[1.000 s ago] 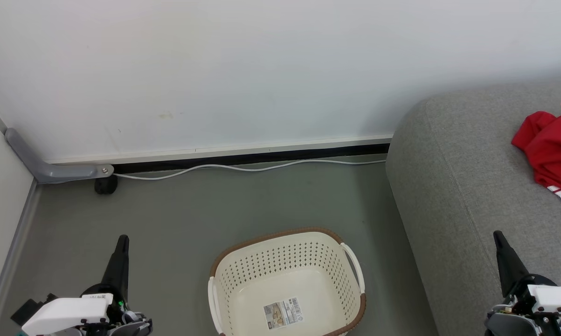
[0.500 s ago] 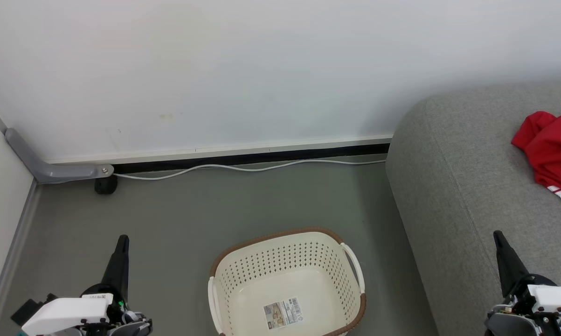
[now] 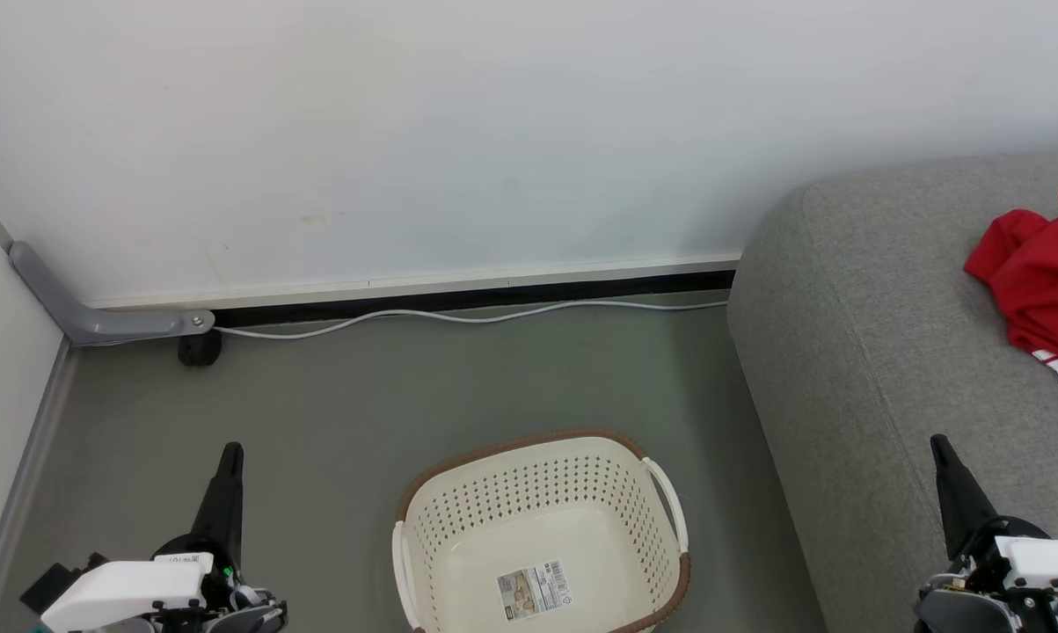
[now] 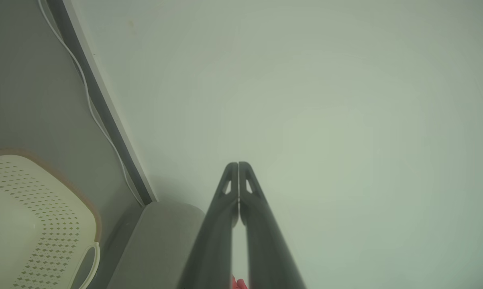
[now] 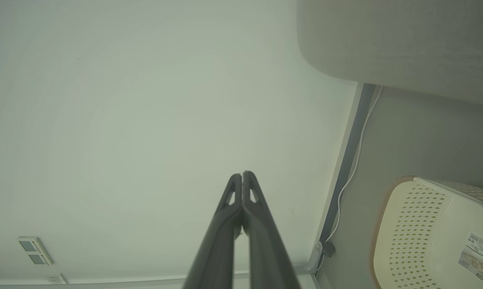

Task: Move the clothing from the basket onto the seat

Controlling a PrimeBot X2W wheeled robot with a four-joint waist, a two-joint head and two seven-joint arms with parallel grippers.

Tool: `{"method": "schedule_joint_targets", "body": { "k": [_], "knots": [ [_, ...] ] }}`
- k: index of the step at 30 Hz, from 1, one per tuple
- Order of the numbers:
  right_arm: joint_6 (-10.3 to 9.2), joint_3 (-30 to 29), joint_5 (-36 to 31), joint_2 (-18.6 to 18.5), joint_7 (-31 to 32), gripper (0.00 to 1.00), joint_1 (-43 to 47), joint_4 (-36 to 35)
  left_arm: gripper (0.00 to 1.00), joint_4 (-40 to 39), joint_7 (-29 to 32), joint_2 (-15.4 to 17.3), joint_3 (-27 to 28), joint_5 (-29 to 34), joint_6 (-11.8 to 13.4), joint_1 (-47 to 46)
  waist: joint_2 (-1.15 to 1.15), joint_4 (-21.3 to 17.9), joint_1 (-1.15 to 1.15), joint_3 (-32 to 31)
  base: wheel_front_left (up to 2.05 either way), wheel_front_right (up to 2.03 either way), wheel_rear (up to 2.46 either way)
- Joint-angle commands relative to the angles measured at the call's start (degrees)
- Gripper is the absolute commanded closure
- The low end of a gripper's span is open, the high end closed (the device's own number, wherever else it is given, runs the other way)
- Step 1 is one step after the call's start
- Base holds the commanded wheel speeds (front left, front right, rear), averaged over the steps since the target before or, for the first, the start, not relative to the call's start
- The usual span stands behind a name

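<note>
Clothing (image 3: 1034,281) is lying on the seat (image 3: 871,352), the basket (image 3: 529,483) holding none. The left claw (image 3: 230,453) and right claw (image 3: 937,442) are resting closed and empty, the work apparently finished.

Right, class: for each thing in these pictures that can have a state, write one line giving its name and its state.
laundry basket: upright on the floor, empty apart from a paper label.
red clothing: crumpled in a heap on the grey sofa.
left arm's fingers: shut, holding nothing.
right arm's fingers: shut, holding nothing.
white cable: slack on the floor along the wall.
</note>
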Motion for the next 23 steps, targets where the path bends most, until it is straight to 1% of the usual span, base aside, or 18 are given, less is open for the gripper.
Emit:
{"method": "schedule_joint_targets", "body": {
  "k": [1, 23],
  "knots": [
    [0.09, 0.97, 0.67, -0.87, 0.45, 1.00, -2.09, -1.81, 1.00, -1.65, 0.43, 1.06, 1.84, -0.26, -0.24, -3.30, 0.00, 0.00, 0.00, 0.00, 0.00, 0.00, 0.00],
    [0.09, 0.97, 0.67, -0.87, 0.45, 1.00, -2.09, -1.81, 1.00, -1.65, 0.42, 1.06, 1.84, -0.26, -0.24, -3.30, 0.00, 0.00, 0.00, 0.00, 0.00, 0.00, 0.00]
  ]
}}
